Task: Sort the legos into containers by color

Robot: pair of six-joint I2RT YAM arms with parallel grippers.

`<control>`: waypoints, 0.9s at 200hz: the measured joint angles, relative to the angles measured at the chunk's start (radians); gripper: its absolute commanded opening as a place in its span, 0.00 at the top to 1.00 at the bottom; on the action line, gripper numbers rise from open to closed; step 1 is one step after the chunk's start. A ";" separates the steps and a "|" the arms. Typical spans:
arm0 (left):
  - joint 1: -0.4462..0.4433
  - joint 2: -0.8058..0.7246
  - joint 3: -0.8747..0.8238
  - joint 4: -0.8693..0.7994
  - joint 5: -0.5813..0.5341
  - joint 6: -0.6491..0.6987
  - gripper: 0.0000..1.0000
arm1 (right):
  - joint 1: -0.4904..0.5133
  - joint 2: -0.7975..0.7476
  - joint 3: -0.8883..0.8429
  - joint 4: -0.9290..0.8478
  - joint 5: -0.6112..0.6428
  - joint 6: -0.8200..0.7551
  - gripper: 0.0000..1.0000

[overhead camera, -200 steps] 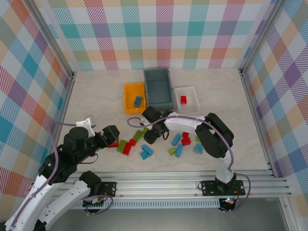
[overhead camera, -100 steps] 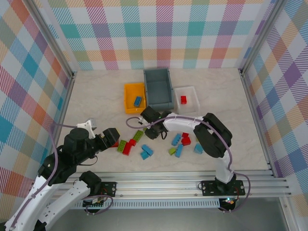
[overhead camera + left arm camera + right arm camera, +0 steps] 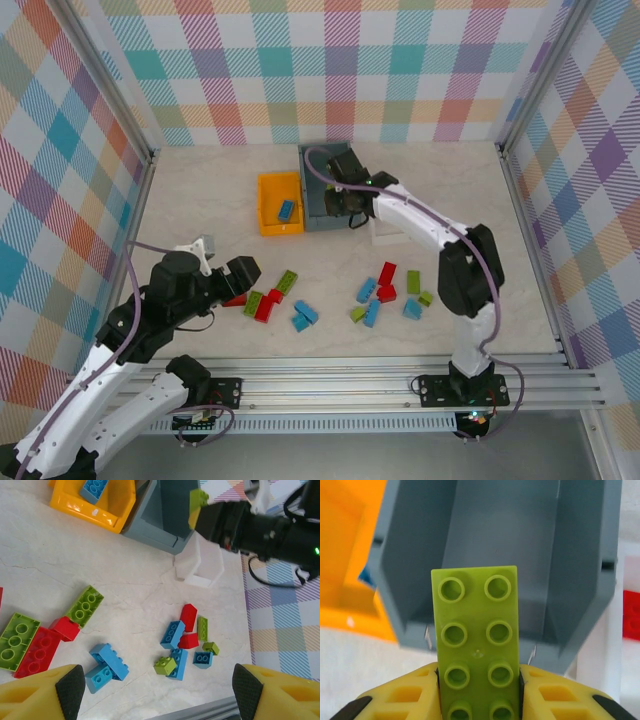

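The lime brick [image 3: 475, 645] hangs over the near lip of the grey-blue bin [image 3: 495, 540], at twelve o'clock on the worktop [image 3: 200, 200], pinched along its sides by the right fingers [image 3: 405, 700]. A second ago those fingers were down among the loose legos [image 3: 387, 273], at six o'clock of the bin. The pick is done and the carry nearly so; only the release seems left. The left fingers [image 3: 45, 690] stand spread above the pile, holding nothing.
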 measured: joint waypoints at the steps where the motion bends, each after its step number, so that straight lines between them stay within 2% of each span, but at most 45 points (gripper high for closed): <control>1: 0.000 0.000 0.000 0.001 0.000 0.000 0.21 | -0.002 0.011 0.013 -0.004 -0.003 0.005 0.64; 50: 0.000 0.015 0.000 0.012 0.000 0.011 0.21 | -0.026 0.296 0.329 -0.183 -0.002 0.086 0.55; 84: 0.000 0.031 0.000 0.011 0.000 0.023 0.21 | -0.025 0.332 0.367 -0.260 -0.002 0.109 0.42; 101: 0.000 0.047 0.000 0.011 0.001 0.026 0.21 | -0.023 0.318 0.370 -0.272 -0.001 0.111 0.41; 126: 0.000 0.094 0.000 0.010 0.008 0.041 0.22 | -0.018 0.245 0.347 -0.270 0.002 0.111 0.48; 146: 0.000 0.144 0.000 0.010 0.011 0.062 0.22 | -0.005 0.117 0.285 -0.244 0.013 0.106 0.49; 164: 0.000 0.235 0.014 0.005 0.022 0.109 0.23 | 0.021 -0.069 0.144 -0.171 0.022 0.095 0.47; 180: 0.000 0.369 0.057 0.004 0.029 0.169 0.23 | 0.056 -0.285 -0.064 -0.061 -0.005 0.078 0.43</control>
